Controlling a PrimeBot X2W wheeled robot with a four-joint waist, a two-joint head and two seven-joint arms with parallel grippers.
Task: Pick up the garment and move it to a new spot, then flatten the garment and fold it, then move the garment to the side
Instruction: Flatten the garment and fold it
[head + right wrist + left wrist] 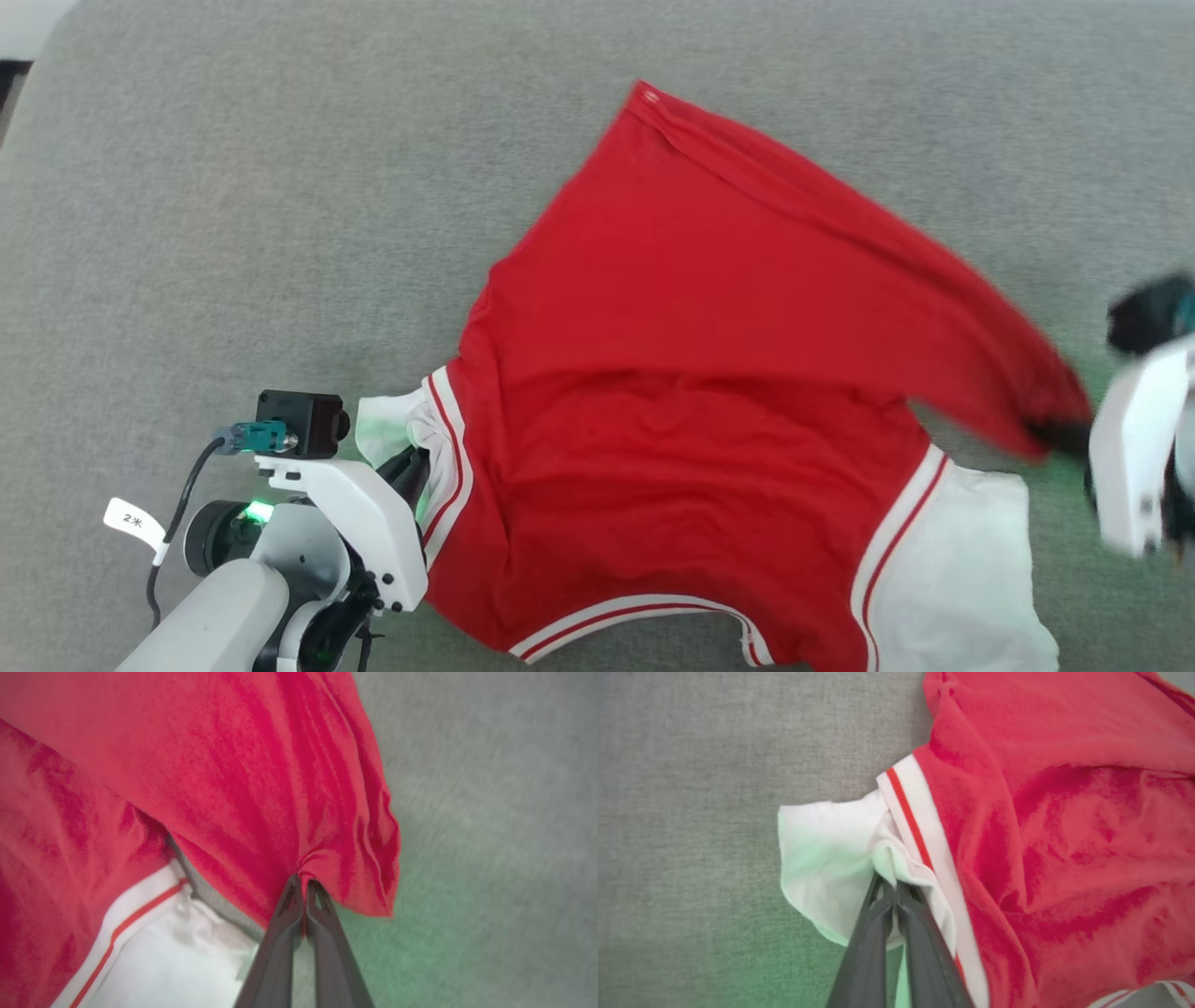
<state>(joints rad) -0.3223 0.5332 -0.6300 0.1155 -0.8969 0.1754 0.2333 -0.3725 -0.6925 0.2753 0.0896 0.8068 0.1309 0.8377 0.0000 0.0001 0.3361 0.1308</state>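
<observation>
The garment (691, 392), a red T-shirt with white sleeves and striped trim, lies spread on the grey surface. Its lower half extends away from the chest toward the upper right. My left gripper (415, 467) is shut on the white left sleeve (831, 858), its fingers (878, 933) pinching the cloth beside the striped seam. At the right edge, my right gripper (1060, 437) is shut on a red hem corner (336, 858), lifted and stretched taut; the arm looks blurred. The other white sleeve (962, 569) lies flat at the lower right, and shows as the white sleeve (177, 956) in the right wrist view.
Grey fabric surface (233, 187) extends all around the shirt, with wide free room at the left and top. A dark gap (14, 84) marks the surface's edge at the upper left corner.
</observation>
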